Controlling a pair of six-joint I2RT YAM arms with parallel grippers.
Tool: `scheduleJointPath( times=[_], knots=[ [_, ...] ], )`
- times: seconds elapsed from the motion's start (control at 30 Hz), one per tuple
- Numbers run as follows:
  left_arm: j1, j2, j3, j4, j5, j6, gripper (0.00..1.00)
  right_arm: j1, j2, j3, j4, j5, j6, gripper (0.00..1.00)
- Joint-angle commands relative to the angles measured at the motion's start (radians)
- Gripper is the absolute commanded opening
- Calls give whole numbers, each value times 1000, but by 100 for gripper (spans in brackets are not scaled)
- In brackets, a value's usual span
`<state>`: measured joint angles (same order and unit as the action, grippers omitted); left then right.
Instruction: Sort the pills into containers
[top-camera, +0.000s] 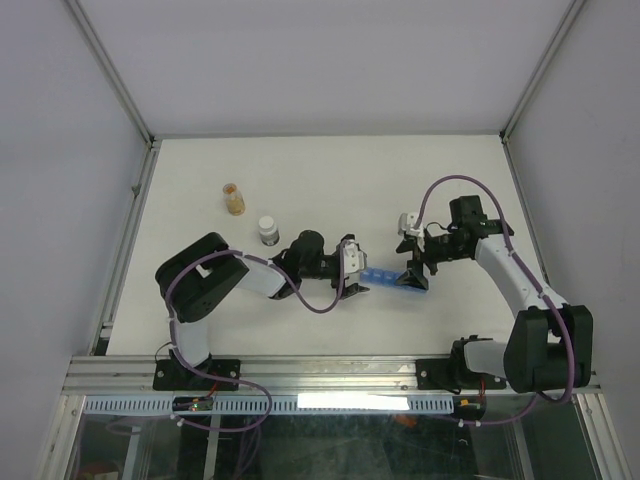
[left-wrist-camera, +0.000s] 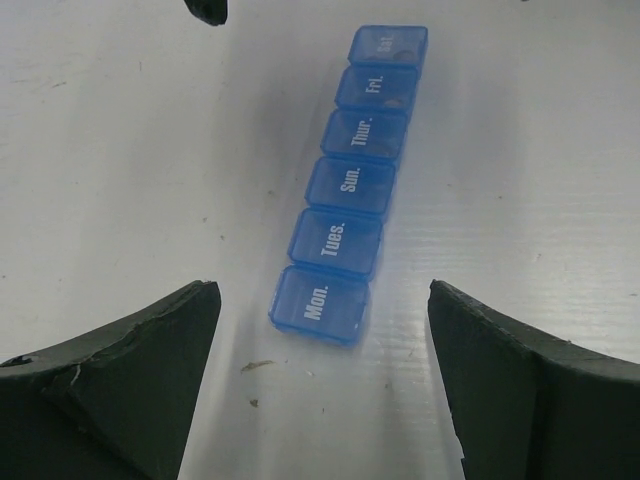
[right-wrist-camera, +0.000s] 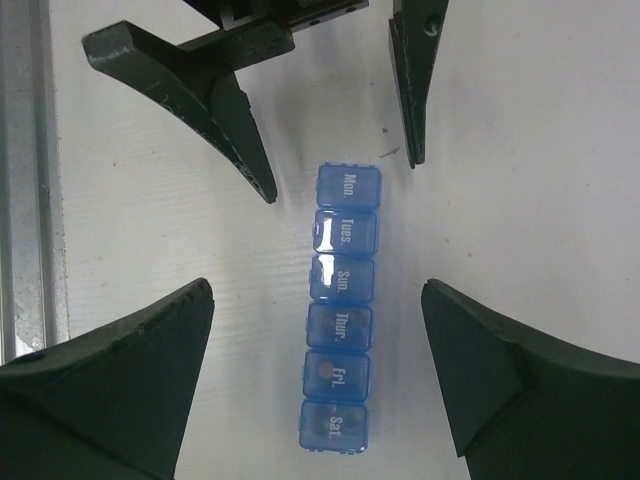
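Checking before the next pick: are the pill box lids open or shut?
Shut. All six labelled lids of the pill box lie flat in both wrist views; none is raised.

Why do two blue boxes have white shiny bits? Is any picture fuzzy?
Right wrist view: glare makes white streaks on the Tues. and Sun. lids of the pill organizer. Left wrist view: the words read sharply, the far Sat. end a little fainter, and the table gleams beside it. Top view: even light, but the organizer looks tiny.
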<state>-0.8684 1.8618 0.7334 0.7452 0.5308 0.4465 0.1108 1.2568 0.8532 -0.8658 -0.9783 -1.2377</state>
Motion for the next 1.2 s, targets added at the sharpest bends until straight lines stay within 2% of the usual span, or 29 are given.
scheduleJointPath(
  times=[0.0,0.33,0.47,0.67,0.97,1.17],
  knots=[
    [15,36,86,-28,32,54,87,-22,-14,1,11,-50,-37,88],
    [-1,66,153,-160,45,43,80,-38,1,6,14,-34,-25,84],
    [-10,74,143,-162,-6,38,78,-39,5,5,15,-35,-22,84],
    [-11,99,170,-167,-24,34,65,-41,19,8,9,-27,-22,83],
    [-20,105,149,-138,-10,15,61,-45,23,-10,2,-14,-65,82],
    [-32,103,121,-87,7,-30,42,-44,26,-28,-1,-6,-105,82]
  ],
)
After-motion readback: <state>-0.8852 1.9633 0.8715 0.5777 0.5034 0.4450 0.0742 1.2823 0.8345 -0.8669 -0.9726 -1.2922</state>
